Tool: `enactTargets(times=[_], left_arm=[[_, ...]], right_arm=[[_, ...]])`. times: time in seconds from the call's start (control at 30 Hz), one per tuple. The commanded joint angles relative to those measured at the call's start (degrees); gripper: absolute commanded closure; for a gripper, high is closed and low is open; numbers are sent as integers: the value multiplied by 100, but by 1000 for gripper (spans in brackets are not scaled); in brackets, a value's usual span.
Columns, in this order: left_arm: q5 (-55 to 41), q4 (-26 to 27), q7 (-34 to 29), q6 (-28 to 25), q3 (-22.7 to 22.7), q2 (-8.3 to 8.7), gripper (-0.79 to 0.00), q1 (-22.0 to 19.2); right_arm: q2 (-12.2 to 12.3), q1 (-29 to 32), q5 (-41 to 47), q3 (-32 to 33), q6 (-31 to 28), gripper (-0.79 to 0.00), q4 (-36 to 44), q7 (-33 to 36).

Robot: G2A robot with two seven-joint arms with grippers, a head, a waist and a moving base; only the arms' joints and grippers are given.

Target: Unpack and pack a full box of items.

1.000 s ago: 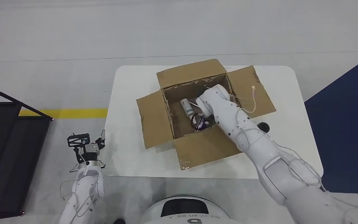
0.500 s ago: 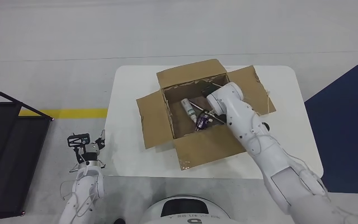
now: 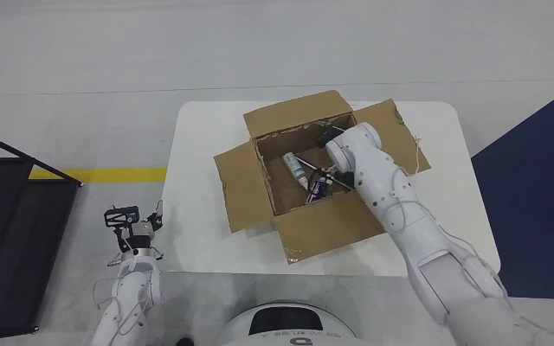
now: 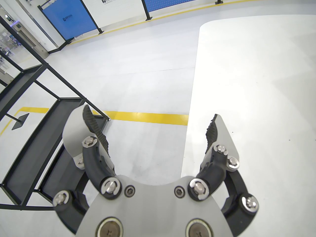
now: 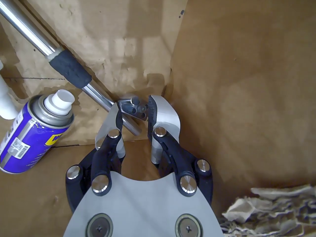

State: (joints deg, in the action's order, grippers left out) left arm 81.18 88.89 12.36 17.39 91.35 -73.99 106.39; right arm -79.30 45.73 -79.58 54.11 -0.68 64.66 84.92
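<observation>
Metal rod (image 5: 70,70) not yet clamped at its end in my right gripper (image 5: 134,107), down inside the cardboard box (image 3: 241,186).

I see the rod slanting across the box floor into a corner, where my right fingers close on its tip. A blue spray can (image 5: 34,134) lies just beside it, and crumpled paper (image 5: 266,210) sits near the gripper. The box stands open on the white table (image 3: 208,156). My left gripper (image 4: 150,112) hangs with fingers wide apart off the table's edge, near a black rack (image 4: 42,144).
</observation>
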Motion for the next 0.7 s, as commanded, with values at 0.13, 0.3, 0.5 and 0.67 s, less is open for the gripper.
enactTargets(times=[0.13, 0.3, 0.5, 0.67], left_arm=[[0, 0, 0, 0, 0, 0, -785, 0], [0, 0, 0, 0, 0, 0, -785, 0], [0, 0, 0, 0, 0, 0, -785, 0], [0, 0, 0, 0, 0, 0, -785, 0]], right_arm=[[-60, -178, 145, -10, -71, -222, -400, -180], [-132, -348, 280, -86, -145, -212, -758, -242], [-194, -447, 329, -161, -170, 0, -940, -291], [-186, -370, 230, -139, -105, 0, -752, -276]])
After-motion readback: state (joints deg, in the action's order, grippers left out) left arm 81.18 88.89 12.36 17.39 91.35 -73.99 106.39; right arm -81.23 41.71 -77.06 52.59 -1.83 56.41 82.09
